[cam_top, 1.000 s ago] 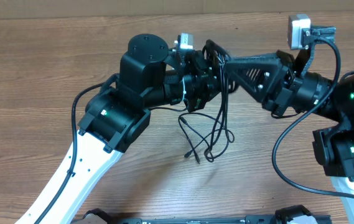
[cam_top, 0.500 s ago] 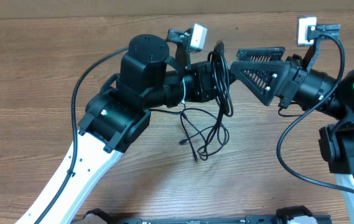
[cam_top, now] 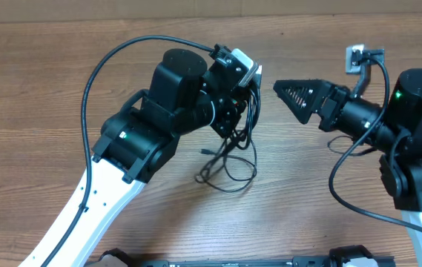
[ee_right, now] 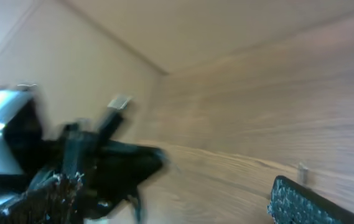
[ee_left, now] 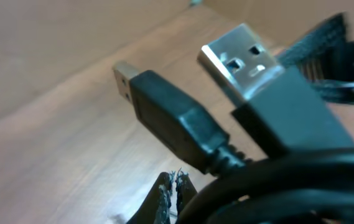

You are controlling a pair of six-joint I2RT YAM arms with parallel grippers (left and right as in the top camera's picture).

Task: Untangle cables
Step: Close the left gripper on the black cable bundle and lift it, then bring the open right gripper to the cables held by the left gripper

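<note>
From overhead, the tangle of thin black cables (cam_top: 229, 159) hangs over the middle of the brown wooden table (cam_top: 47, 89). Its lower loops hang above the wood and are still crossed over one another. The upper strands rise to the left gripper (cam_top: 239, 104), which seems to be pinching them, since they hang from it. The right gripper (cam_top: 292, 93) is just to the right of that bundle, apart from it and holding nothing. I judge the task to be barely started: no cable lies separate, so the whole sorting remains.

The left wrist view shows what the overhead cannot. A large black USB plug with a silver metal end (ee_left: 257, 81) and a smaller black plug (ee_left: 164, 115) sit side by side, very close to the lens. A thick black cord runs beneath them, above a textured fingertip (ee_left: 167, 196). This view does not show the loops above the table.

The right wrist view is blurred. It shows this gripper's own fingers (ee_right: 304, 202) spread wide with nothing between them, which the overhead does not make clear. The other arm's bundle is dark at the left, with a silver plug end (ee_right: 119, 102) sticking up.
</note>
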